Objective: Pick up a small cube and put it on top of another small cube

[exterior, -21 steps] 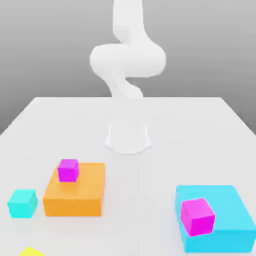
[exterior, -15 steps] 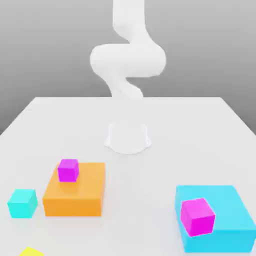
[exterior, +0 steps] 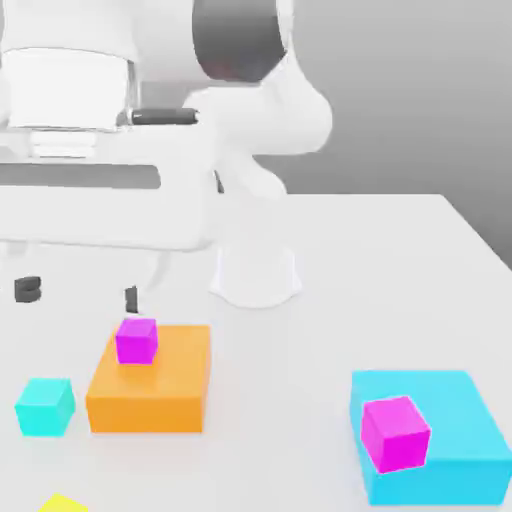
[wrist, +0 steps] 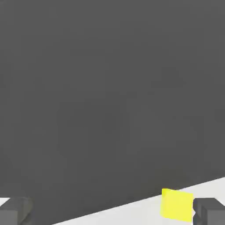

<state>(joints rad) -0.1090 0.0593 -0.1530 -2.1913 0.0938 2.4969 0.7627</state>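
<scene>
in the exterior view, the white two-finger gripper [exterior: 80,292] hangs at the exterior view's left, its jaws spread wide with nothing between them. its dark fingertips [exterior: 131,299] are well apart. the small bright-yellow cube [exterior: 64,503] is at the bottom edge toward the exterior view's left, cut off by the frame, with the small cyan cube [exterior: 45,407] near it on the pale table [exterior: 285,400]. beside the cyan cube is a flat orange block [exterior: 150,385], with a small purple cube [exterior: 137,341] by its far left part as seen here. at the exterior view's right lie a big flat cyan block [exterior: 440,430] and a plain magenta-pink cube [exterior: 395,434], which overlaps the block's near left part in the picture; whether they touch i cannot tell.

in the hand view, the two dark fingers stand far apart, and the yellow cube shows close to one of them, on the white tabletop near its slanting edge, beyond which all is dark grey.
</scene>
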